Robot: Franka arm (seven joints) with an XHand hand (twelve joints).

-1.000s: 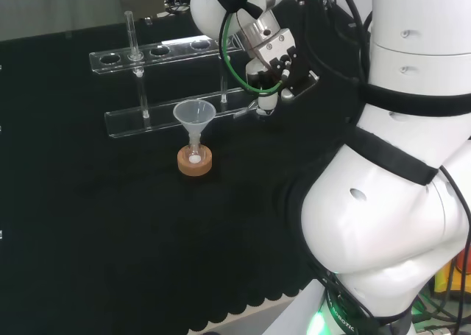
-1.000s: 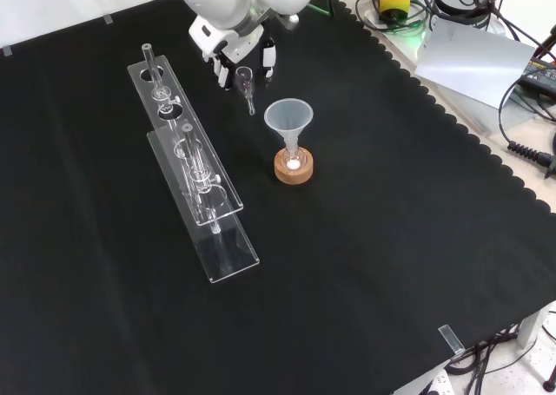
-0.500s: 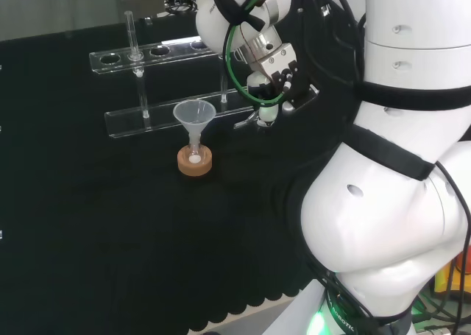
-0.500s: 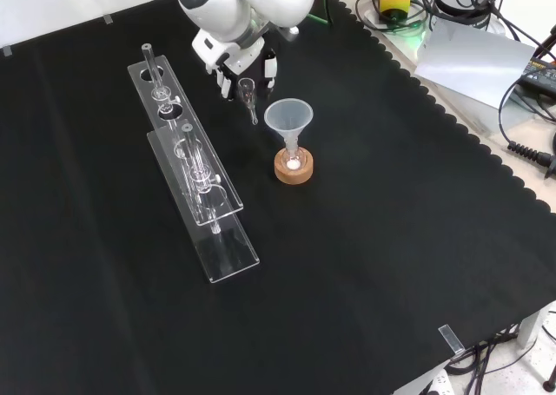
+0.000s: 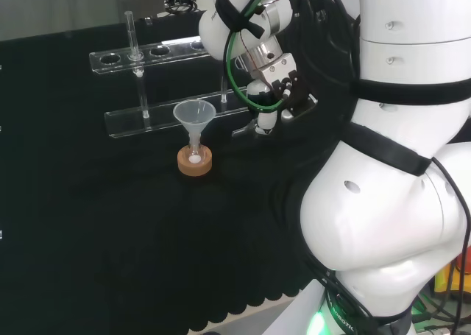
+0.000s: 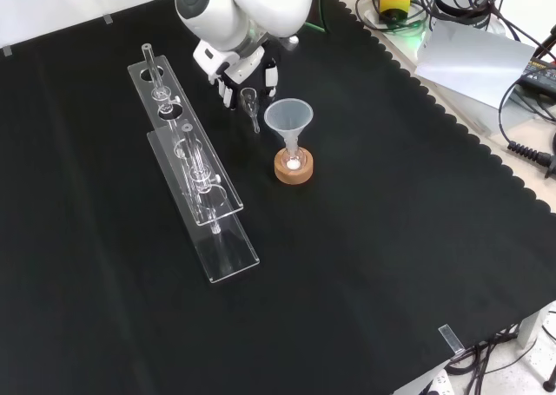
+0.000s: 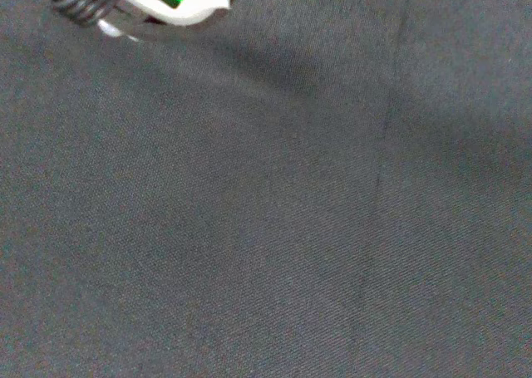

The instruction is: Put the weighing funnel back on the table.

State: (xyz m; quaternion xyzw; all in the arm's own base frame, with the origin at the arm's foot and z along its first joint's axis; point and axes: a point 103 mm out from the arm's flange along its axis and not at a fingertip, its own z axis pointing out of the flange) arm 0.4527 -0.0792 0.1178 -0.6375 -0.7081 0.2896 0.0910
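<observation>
The weighing funnel (image 6: 251, 107), a small clear piece with a short stem, is pinched in my black and white hand (image 6: 246, 69). In the front view it hangs just left of the big funnel (image 6: 288, 117), stem slanting down towards the cloth. In the head view the hand (image 5: 277, 90) is right of the funnel (image 5: 194, 117), and the weighing funnel (image 5: 249, 128) sits low under the fingers. I cannot tell whether its stem touches the cloth. The wrist view shows close black cloth (image 7: 274, 228) and a white part of the hand (image 7: 179, 0).
The big funnel stands in a small flask on a cork ring (image 6: 294, 167). One clear two-level rack holding glass tubes runs along the left in the front view, close beside the hand. A small clear piece (image 6: 449, 338) lies by the front edge.
The hand has come down towards the cloth with the weighing funnel and shifted slightly closer to the big funnel. Nothing else has moved.
</observation>
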